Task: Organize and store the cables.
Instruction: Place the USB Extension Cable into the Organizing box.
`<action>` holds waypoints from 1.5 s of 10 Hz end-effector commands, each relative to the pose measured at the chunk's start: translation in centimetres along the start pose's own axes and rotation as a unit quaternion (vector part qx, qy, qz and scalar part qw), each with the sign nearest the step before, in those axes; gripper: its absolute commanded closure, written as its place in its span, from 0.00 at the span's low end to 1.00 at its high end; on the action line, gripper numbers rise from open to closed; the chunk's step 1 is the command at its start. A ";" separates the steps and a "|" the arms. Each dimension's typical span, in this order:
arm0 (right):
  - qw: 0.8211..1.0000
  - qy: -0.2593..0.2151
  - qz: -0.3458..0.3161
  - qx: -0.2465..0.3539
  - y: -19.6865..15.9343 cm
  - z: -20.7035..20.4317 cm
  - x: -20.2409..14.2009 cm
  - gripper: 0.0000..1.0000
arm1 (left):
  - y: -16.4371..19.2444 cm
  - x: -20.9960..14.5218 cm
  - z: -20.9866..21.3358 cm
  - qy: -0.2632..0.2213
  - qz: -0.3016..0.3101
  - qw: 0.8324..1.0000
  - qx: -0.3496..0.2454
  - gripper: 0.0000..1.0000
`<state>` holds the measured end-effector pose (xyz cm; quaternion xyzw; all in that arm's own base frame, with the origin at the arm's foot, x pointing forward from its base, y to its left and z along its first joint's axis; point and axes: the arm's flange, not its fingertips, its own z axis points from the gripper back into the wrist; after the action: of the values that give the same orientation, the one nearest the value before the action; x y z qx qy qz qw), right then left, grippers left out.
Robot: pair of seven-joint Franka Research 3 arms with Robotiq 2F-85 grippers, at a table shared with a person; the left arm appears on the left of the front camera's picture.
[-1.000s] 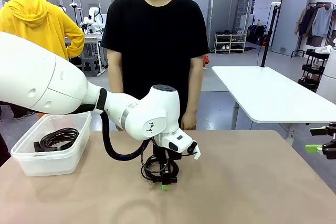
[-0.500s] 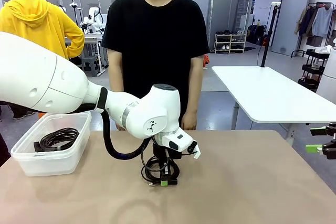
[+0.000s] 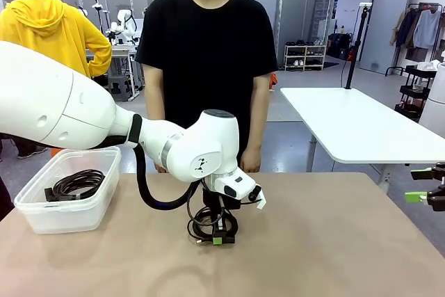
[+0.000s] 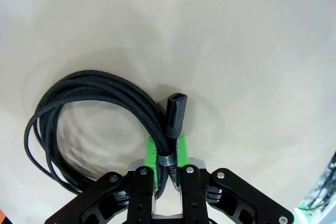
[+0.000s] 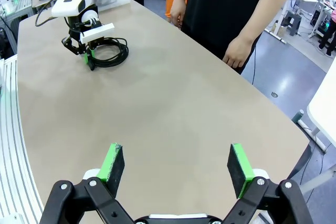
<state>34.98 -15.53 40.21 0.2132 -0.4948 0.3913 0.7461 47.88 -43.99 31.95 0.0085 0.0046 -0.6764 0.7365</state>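
A coiled black braided cable (image 4: pixel 100 88) lies on the tan table (image 3: pixel 334 248) at its middle, its plug end (image 4: pixel 176 109) sticking out past the bundle. My left gripper (image 4: pixel 167 150) points straight down on the coil's near edge, its green pads pressed against the bundled strands from both sides. From the front, that left gripper (image 3: pixel 217 239) stands on the cable (image 3: pixel 205 224) on the tabletop. Another coiled cable (image 3: pixel 76 183) rests inside the clear plastic box (image 3: pixel 42 217) at the left. My right gripper (image 5: pixel 176 163) hangs open and empty at the table's right edge.
A person in a black shirt stands at the far side behind the coil, hands (image 5: pixel 236 51) hanging by the table edge. The right gripper's green pads (image 3: pixel 417 186) show past the right rim. A white table (image 3: pixel 361 126) stands behind.
The left gripper's fingers have drawn together onto the coil's strands. The right arm has stayed still.
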 end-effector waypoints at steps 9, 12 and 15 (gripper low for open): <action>1.000 -0.003 -0.001 0.000 0.0 0.0 0.0 0.00 | -3.3 -0.7 12.0 -0.007 -0.031 0.997 0.066 1.00; 1.000 -0.003 -0.001 0.000 0.0 0.0 0.0 0.00 | -3.4 -1.0 11.6 -0.003 -0.038 0.997 0.063 0.83; 1.000 -0.003 -0.001 0.000 0.0 0.0 0.0 0.00 | -3.9 -8.1 16.0 0.009 -0.090 0.992 0.085 0.83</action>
<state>34.97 -15.53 40.21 0.2132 -0.4947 0.3912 0.7462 44.81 -40.21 46.50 0.0722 -0.0439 -0.7221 0.6866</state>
